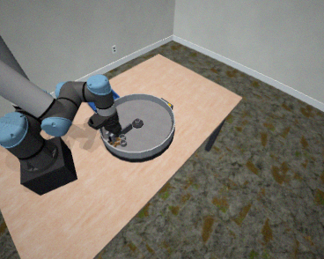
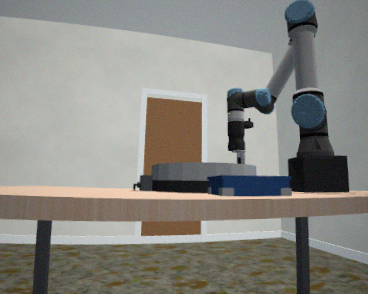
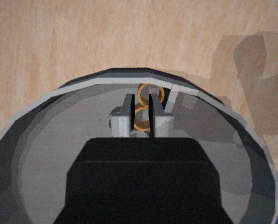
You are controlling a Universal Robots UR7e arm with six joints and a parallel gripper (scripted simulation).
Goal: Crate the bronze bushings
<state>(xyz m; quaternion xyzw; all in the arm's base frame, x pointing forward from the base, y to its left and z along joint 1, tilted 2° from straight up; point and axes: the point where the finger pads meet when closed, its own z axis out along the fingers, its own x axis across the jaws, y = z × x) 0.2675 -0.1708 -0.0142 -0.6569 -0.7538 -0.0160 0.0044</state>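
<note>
My gripper (image 1: 112,137) (image 2: 241,161) (image 3: 141,104) points down over the near-left part of the turning table (image 1: 141,153) (image 2: 198,171) (image 3: 100,81), its fingers partly open. In the wrist view one bronze bushing (image 3: 143,128) shows between and below the fingers, not gripped. A second bronze bushing (image 3: 160,94) lies against it, near the rim. A steel bushing (image 3: 109,122) is partly hidden by the left finger; another grey ring shows only in part under the gripper. In the top view the bushings are small and close together. The blue crate (image 1: 115,95) (image 2: 248,185) stands beside the turning table; its inside is hidden.
The turning table's wall surrounds the fingers' area. A dark hub (image 1: 137,123) stands at its centre, with a bar (image 1: 127,129) running towards the bushings; its light end (image 3: 171,98) is close to the right finger. The black robot base block (image 1: 55,176) (image 2: 319,174) stands on the wooden table.
</note>
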